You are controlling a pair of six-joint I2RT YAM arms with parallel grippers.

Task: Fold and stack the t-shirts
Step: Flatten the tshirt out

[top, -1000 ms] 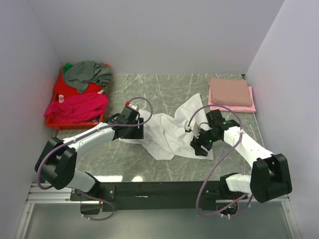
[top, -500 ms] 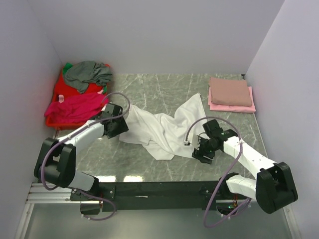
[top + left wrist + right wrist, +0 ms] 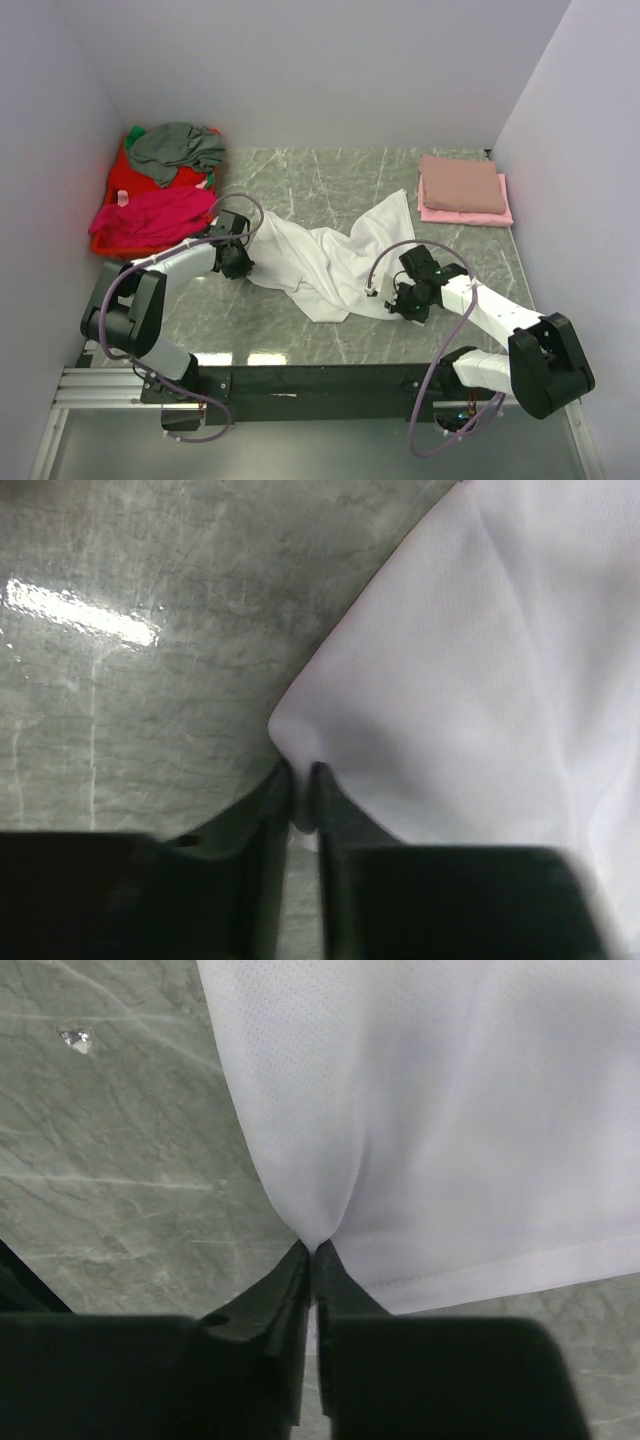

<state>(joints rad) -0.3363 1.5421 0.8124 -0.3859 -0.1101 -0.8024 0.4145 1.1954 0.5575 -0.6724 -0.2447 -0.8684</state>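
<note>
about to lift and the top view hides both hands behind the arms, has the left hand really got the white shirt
Observer: Yes, the left wrist view shows the left hand shut on a corner fold of the white t-shirt.
Operator: and the right one
Observer: Shut too. The right hand pinches a corner of the same t-shirt, right beside its stitched hem.

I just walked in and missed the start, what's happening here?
Two robot arms are handling a white t-shirt crumpled on the table. The left gripper and the right gripper each have their fingers pinched shut on an edge of it. Two folded shirts sit stacked far right; loose shirts fill the red basket.
</note>
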